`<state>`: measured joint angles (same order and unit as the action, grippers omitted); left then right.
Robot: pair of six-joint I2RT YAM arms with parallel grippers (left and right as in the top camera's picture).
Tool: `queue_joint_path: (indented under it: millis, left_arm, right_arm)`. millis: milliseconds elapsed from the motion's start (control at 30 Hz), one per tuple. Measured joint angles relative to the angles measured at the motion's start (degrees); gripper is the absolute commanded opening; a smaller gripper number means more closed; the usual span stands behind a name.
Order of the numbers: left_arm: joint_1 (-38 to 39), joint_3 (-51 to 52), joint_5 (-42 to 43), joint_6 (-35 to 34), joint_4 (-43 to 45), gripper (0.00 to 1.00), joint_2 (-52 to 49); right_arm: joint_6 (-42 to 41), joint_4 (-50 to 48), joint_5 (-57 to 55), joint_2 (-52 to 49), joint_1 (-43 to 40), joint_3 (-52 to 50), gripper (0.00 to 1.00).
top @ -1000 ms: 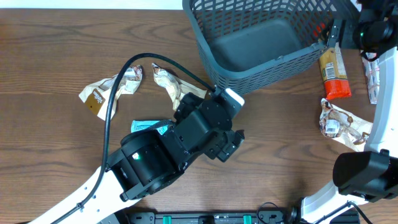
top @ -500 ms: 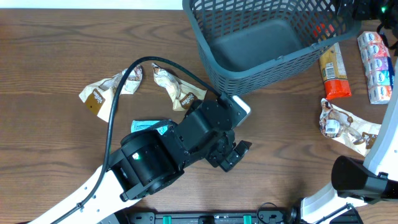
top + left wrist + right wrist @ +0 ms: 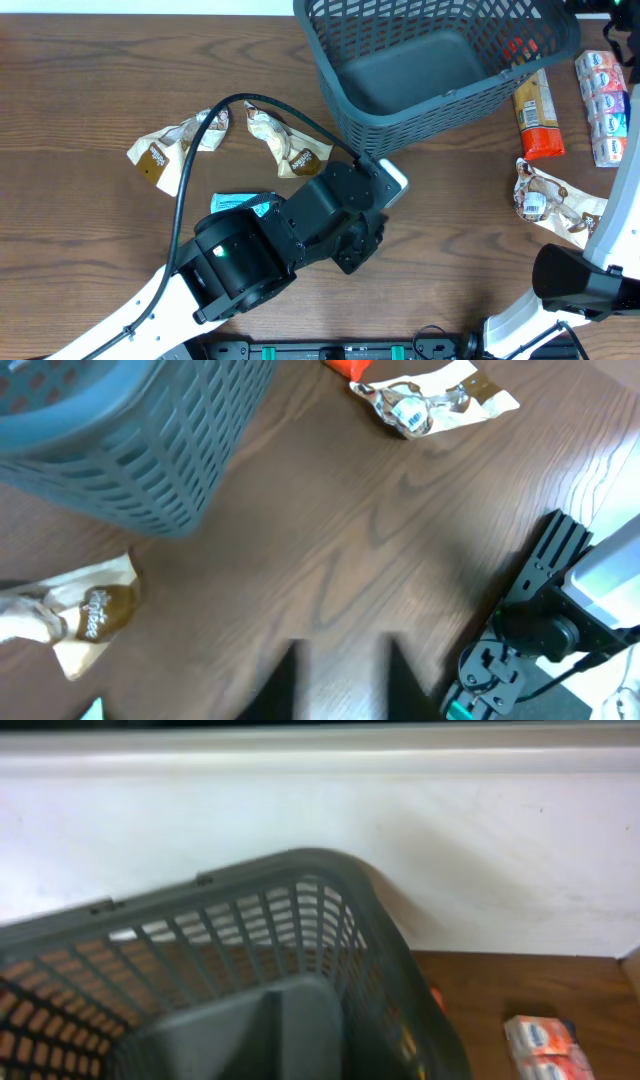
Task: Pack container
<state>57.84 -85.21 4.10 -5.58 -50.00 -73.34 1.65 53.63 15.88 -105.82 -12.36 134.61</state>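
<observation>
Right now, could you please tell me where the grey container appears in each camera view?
Overhead: container at top, right of centre, reaching the picture's upper edge.
Left wrist: container in the top left corner, lattice wall showing.
Right wrist: container fills the lower left and centre.
Shared landmark: the wooden table beneath it.

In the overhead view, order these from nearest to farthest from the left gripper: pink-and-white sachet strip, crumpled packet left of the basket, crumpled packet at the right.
Measured from the left gripper:
1. left crumpled packet: above-left of it.
2. right crumpled packet: right side.
3. sachet strip: far right edge.
</observation>
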Motion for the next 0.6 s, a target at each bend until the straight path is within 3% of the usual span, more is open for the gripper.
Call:
queue_joint_path:
  millis: [333,600]
  left_arm:
    - [0.0,0.0,-1.2,-0.4,5.5,0.06,-1.0]
    - [0.0,0.1,-1.3,-2.8,13.1,0.06,-11.2]
  right_arm:
    - [-8.0,1.5,-0.2,-3.0,0.0,0.1,0.01]
    - [-7.0,4.2,3.0,-8.6,0.0,0.0,0.01]
